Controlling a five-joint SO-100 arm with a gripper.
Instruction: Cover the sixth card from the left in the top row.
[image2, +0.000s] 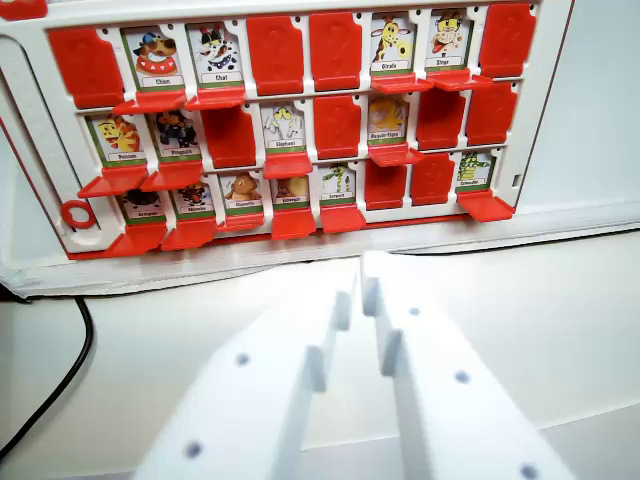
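**Reaching for the Giraffe: Tool Lines Up Below an Uncovered Card**

Running left to right along the top row of the game board, the wrist view shows a raised red flap, the open "Chien" card, the open "Chat" card, and two more raised flaps. Then comes the "Girafe" card, sixth in line and plainly uncovered. Its red flap lies folded down just under the picture. Beyond it the "Singe" card is also open, and a last raised flap closes the row.

The white tool hangs over the pale tabletop in front of the board. Its jaws are drawn together to a thin slit and hold nothing. From the tool's tip the giraffe card lies at about twelve to one o'clock, far up the board, with the two lower rows in between. The card is a touch toward the wrist view's right of the tool's line.

By the look of it, the coming move turns on that small offset. The tip must travel forward and slightly right to get under the lowered flap's front edge and tip it up. The flap's long axis runs from nine to three o'clock, square across the approach. The open "Singe" flap, just beside it at three o'clock, is the likeliest to be caught by mistake.

A black cable curls at the far left, well clear.
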